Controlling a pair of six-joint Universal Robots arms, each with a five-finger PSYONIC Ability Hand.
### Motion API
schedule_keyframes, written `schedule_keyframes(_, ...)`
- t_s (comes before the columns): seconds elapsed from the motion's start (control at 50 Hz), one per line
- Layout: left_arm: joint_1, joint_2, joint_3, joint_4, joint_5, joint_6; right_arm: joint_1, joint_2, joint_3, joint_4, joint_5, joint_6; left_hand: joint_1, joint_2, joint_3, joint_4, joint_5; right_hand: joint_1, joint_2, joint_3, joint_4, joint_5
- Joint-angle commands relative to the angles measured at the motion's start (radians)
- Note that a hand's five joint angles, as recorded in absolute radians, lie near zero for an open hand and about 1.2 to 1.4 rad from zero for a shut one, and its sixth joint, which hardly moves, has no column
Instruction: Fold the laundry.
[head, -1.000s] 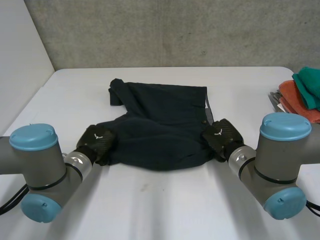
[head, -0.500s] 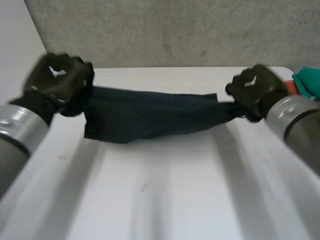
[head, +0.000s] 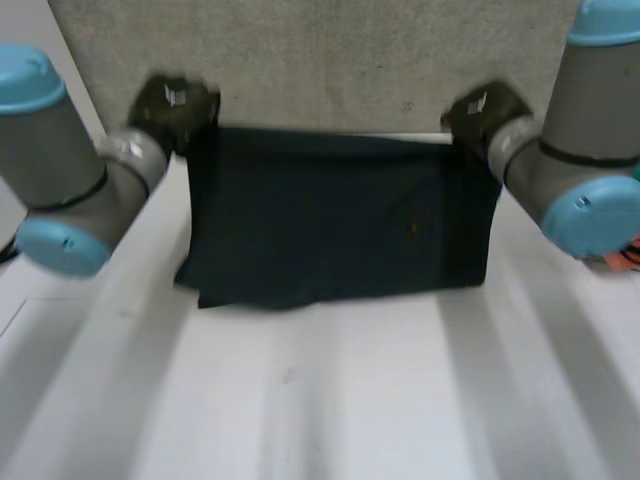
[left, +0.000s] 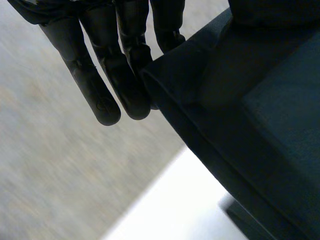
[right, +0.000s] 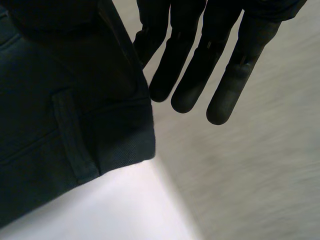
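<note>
Both hands are up high at the far side of the white surface (head: 350, 400), and the navy shorts (head: 330, 215) hang between them as a broad dark sheet in front of the grey wall (head: 330, 60). The left hand (head: 175, 103) has the upper corner on its side, the right hand (head: 478, 108) the opposite upper corner, and the top edge runs nearly level from one to the other. The cloth drops down to the surface; its lower edge looks to meet the white top, with the bottom corner under the left hand flaring outward a little. In the left wrist view the fingers (left: 102, 85) reach out long and almost straight, and a thick folded edge of the shorts (left: 260, 125) runs up beside them into the hand, caught between the fingers and the thumb side. The right wrist view gives the same picture mirrored: straight fingers (right: 192, 75) side by side, and the shorts (right: 60, 125) gripped in against the thumb, with a belt loop (right: 70, 135) plain on the band just below the hold. The left arm (head: 60, 180) and the right arm (head: 580, 130) frame the cloth, elbows out. A bit of orange cloth (head: 622, 258) lies on the surface past the right arm.
</note>
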Motion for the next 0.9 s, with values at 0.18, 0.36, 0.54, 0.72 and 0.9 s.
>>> schedule_keyframes(0.18,0.010,-0.055,0.266,0.509,-0.004,-0.123,0.000,0.030,-0.234,-0.536,0.043,0.164,0.270,0.199,0.207,0.196,0.246,0.316,0.221,0.207,0.199,0.207)
schedule_keyframes(0.36,0.014,-0.067,0.039,0.463,0.002,-0.121,0.000,0.075,-0.105,-0.467,0.032,0.154,0.270,0.199,0.207,0.196,0.246,0.316,0.221,0.207,0.199,0.207)
schedule_keyframes(0.54,-0.011,-0.090,-0.245,0.400,0.008,-0.112,0.000,0.167,0.084,-0.297,-0.003,0.100,0.270,0.199,0.207,0.196,0.246,0.316,0.221,0.207,0.199,0.207)
schedule_keyframes(0.72,-0.028,0.090,-0.547,0.138,0.000,0.029,-0.016,0.048,0.409,-0.104,-0.009,-0.029,0.270,0.199,0.207,0.196,0.246,0.316,0.221,0.207,0.199,0.207)
schedule_keyframes(0.9,-0.040,0.596,-0.912,-0.314,0.005,0.249,-0.014,-0.473,0.888,0.151,-0.014,-0.199,0.270,0.199,0.207,0.196,0.246,0.316,0.221,0.207,0.199,0.207)
